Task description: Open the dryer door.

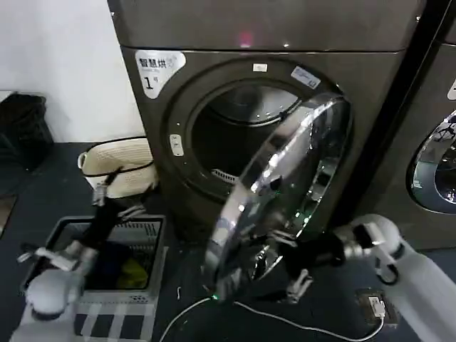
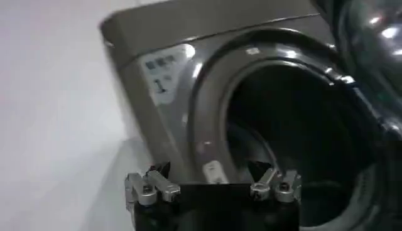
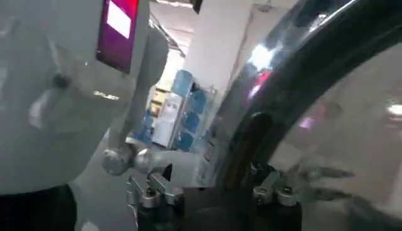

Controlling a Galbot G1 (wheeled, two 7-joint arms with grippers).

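Cable, white and slack, lies on the dark floor nearest the robot, beside a small device at the right. Near left, the left arm is parked low over a grey laundry basket; in its wrist view the left gripper has its fingers spread wide and holds nothing, idle because one arm is enough for this job. Just behind the basket a cream woven bag rests against the machine's foot.

At near right, the right gripper reaches leftward to the lower rim of the dryer door. Its fingers appear parted in the wrist view, and whether they grip the chrome ring or merely press on it I cannot tell; the low contact point, far from the hinge, likely gives good leverage for the swing.

The door stands partly open, swung out toward the room with its hinge side at the right, its chrome ring mirroring the surroundings. Behind it the drum opening is exposed, so the task looks largely done. Farther back is the bronze-grey dryer bearing a white "1" sticker, and at far right a neighbouring machine's door.
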